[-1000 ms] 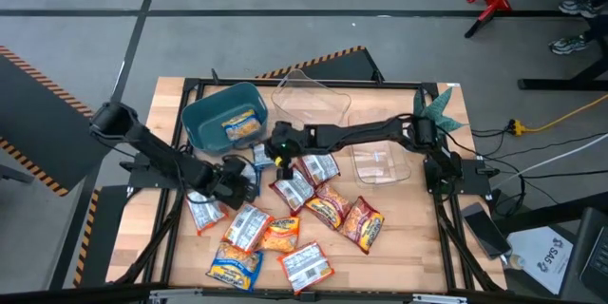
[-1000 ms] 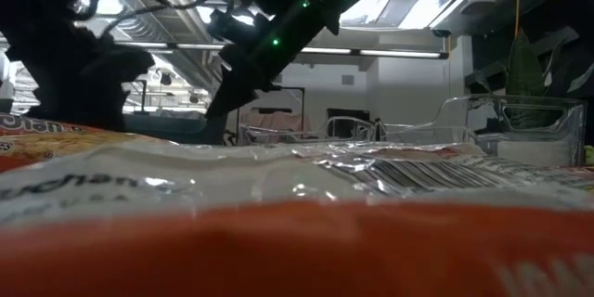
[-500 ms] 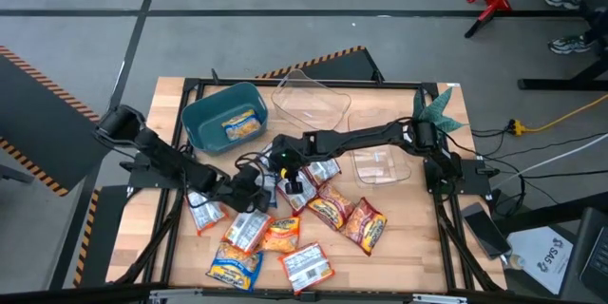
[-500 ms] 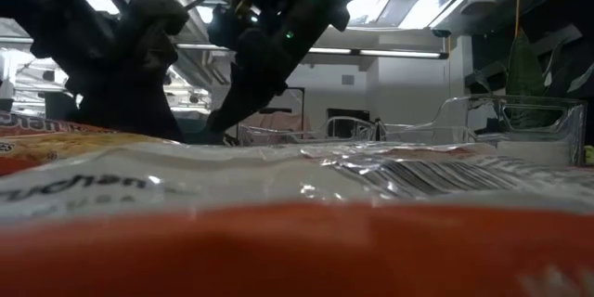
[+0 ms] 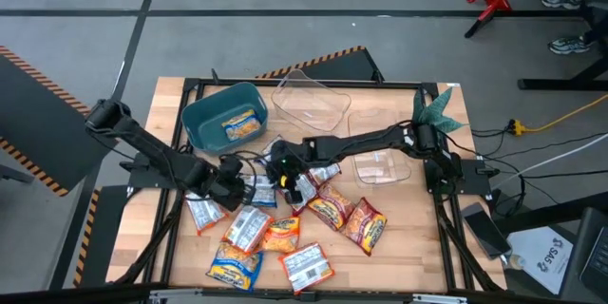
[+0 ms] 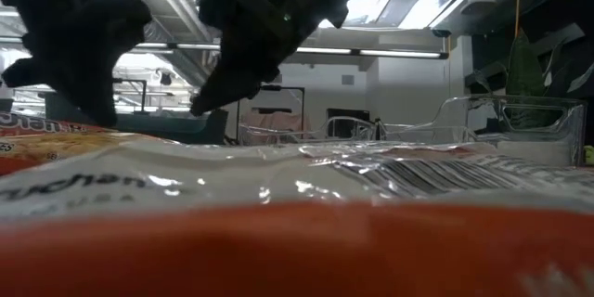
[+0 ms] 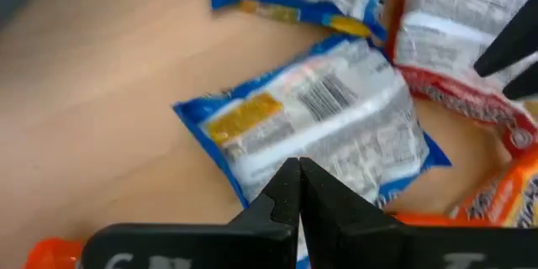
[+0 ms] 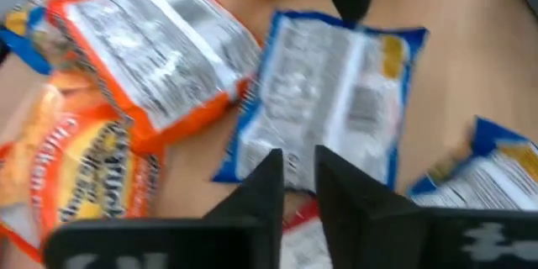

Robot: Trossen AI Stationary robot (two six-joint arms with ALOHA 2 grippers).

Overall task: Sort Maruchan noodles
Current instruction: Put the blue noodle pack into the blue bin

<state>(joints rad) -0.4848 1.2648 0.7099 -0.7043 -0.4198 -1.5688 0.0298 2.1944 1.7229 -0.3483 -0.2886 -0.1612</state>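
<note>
1. We see both arms reaching in over the wooden table (image 5: 399, 237), meeting above a blue-edged packet (image 5: 258, 190) that lies face down at the middle of the scattered Maruchan noodles (image 5: 285, 223).
2. The left gripper (image 7: 299, 187) hangs over that packet (image 7: 315, 130) with its fingers pressed together and nothing between them.
3. The right gripper (image 8: 294, 176) hovers at the same packet (image 8: 328, 97) from the opposite side, its fingers nearly together with only a thin gap, holding nothing.
4. The other packets lie loose on the table in front of the arms: orange ones, red-and-silver ones and blue-yellow ones, several overlapping.
5. One more packet (image 5: 242, 125) sits inside the teal bin (image 5: 204, 114) at the back left.
6. A clear container (image 5: 309, 103) stands beside the bin, and another one (image 5: 380, 166) lies under the right arm.
</note>
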